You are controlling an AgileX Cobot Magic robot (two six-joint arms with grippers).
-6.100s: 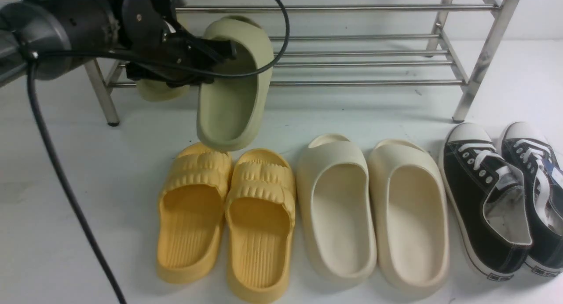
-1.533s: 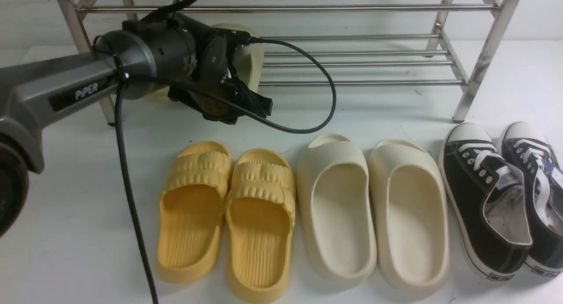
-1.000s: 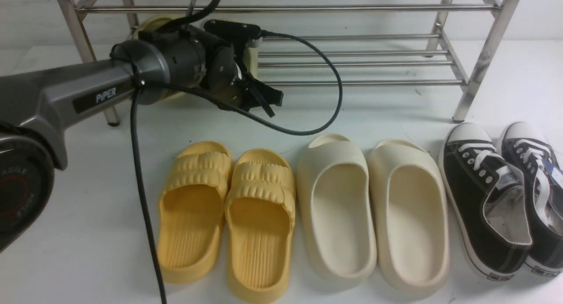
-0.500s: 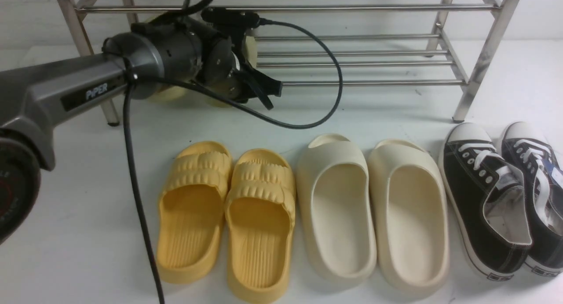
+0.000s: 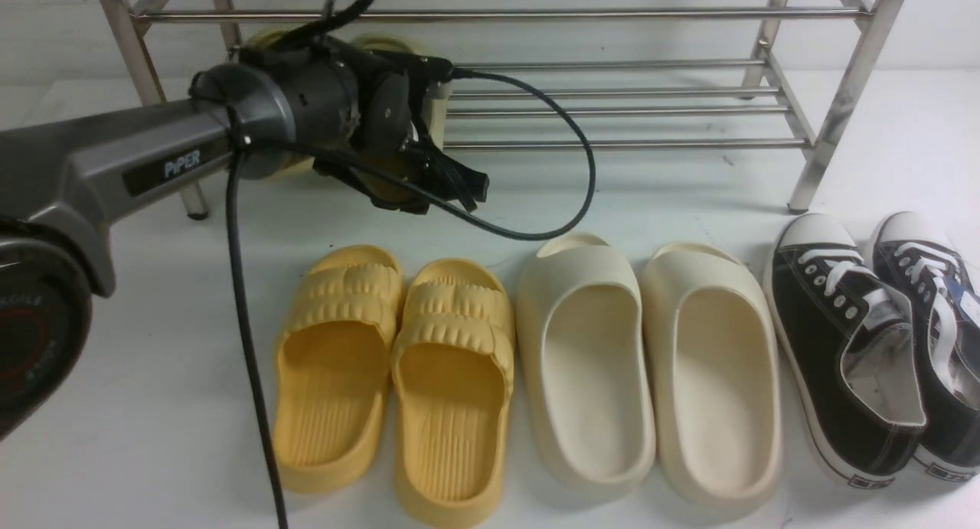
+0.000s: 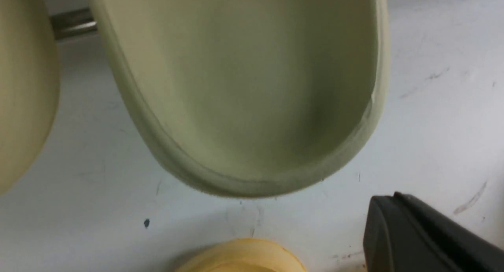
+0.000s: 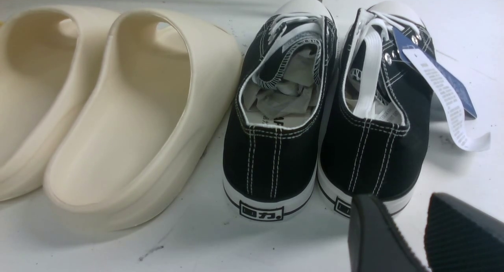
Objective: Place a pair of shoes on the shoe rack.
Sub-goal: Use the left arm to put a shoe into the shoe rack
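Two olive slippers [image 5: 429, 108] sit on the lowest rods of the shoe rack [image 5: 628, 93], upper left of the front view, mostly hidden behind my left arm. That steel frame is shiny, with round bars and square legs. The slippers are smooth, chunky foam with rounded heels. My left claw [image 5: 459, 183] hangs just in front of them, pinched closed and empty. I judge placement done; next I should pull clear without nudging them. My right claw [image 7: 425, 232] stands parted.
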